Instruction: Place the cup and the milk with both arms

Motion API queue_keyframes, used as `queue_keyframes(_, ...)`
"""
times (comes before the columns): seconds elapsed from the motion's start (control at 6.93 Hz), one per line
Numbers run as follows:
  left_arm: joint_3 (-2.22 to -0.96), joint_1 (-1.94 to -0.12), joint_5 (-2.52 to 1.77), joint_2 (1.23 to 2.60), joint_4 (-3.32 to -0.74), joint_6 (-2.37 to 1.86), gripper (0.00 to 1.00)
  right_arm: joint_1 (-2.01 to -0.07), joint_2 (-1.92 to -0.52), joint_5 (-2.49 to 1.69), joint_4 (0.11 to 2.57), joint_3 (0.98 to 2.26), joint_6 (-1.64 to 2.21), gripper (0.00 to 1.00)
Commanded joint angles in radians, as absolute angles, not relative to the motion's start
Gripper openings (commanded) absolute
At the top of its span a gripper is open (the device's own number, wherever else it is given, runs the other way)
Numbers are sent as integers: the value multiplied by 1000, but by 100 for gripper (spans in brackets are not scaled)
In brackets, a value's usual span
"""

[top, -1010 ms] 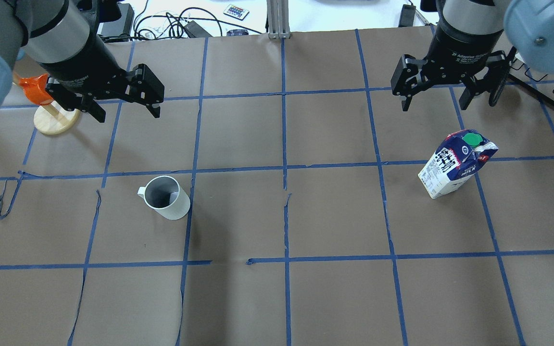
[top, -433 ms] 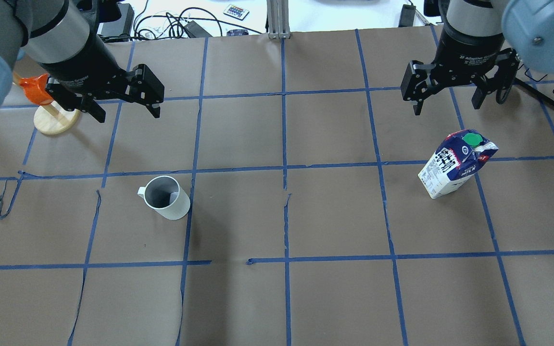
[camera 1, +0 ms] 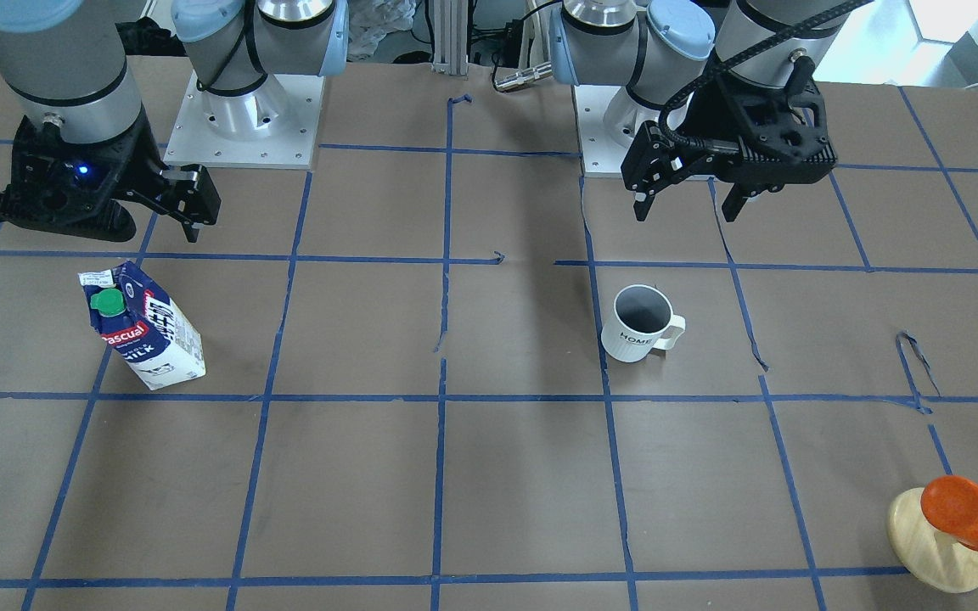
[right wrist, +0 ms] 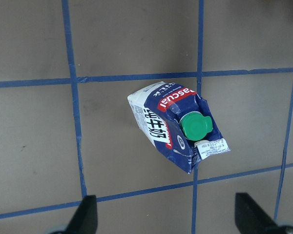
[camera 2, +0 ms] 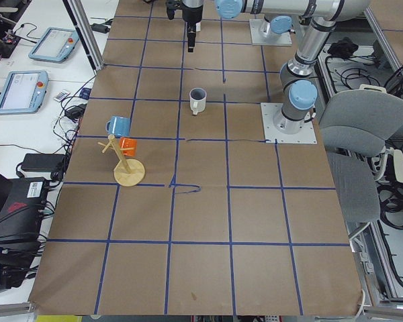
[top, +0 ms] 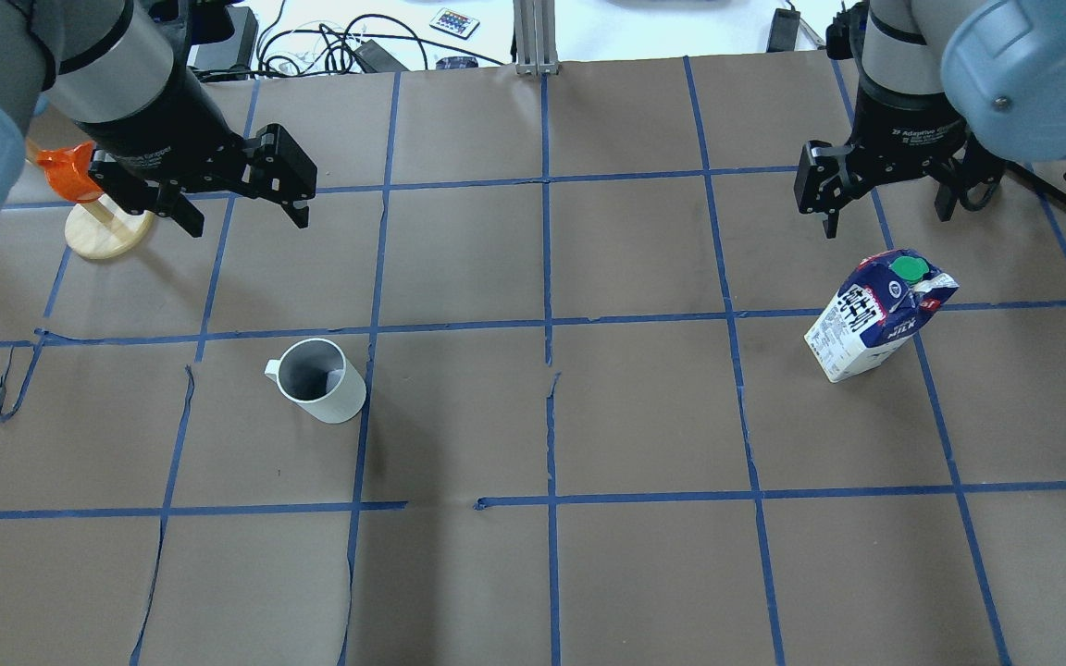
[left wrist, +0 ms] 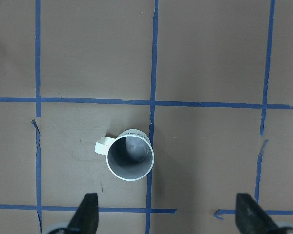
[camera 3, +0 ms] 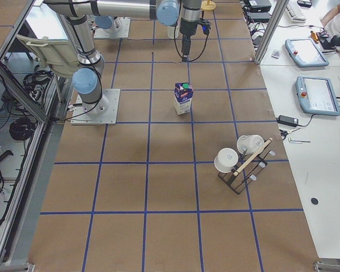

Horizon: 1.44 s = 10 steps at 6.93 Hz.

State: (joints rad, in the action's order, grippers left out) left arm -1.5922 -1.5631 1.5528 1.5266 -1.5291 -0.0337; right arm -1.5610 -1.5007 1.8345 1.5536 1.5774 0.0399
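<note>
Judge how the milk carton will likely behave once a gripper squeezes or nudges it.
The milk stands upright, taller than its base, so a nudge up high could tip it. Its gabled top looks creased, suggesting soft walls that may dent under a firm squeeze. How full or heavy it is cannot be seen.

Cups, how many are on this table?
5. The white HOME mug stands alone on the table; a blue cup and an orange cup hang on the wooden stand; two white cups sit on the black rack. Others may be hidden.
</note>
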Motion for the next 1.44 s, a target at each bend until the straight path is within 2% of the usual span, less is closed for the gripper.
queue_keyframes(0.0,-1592,-1562,1554,1528,-1528,-34,100,-1552,-1470,1853,1597,1606,41,100)
queue_keyframes(0.43,-1611,-1549,1551,1549,-1519,-32,100,-1424,-1470,1755,1665,1656,-111,100)
queue_keyframes(0.87,-1831,-1554,1549,1601,-1337,-81,100,-1384,-1477,1746,1712,1721,-169,100)
queue_keyframes(1.3,-1923,-1569,1548,1676,-1240,-87,100,-1373,-1476,1746,1755,1781,-196,96)
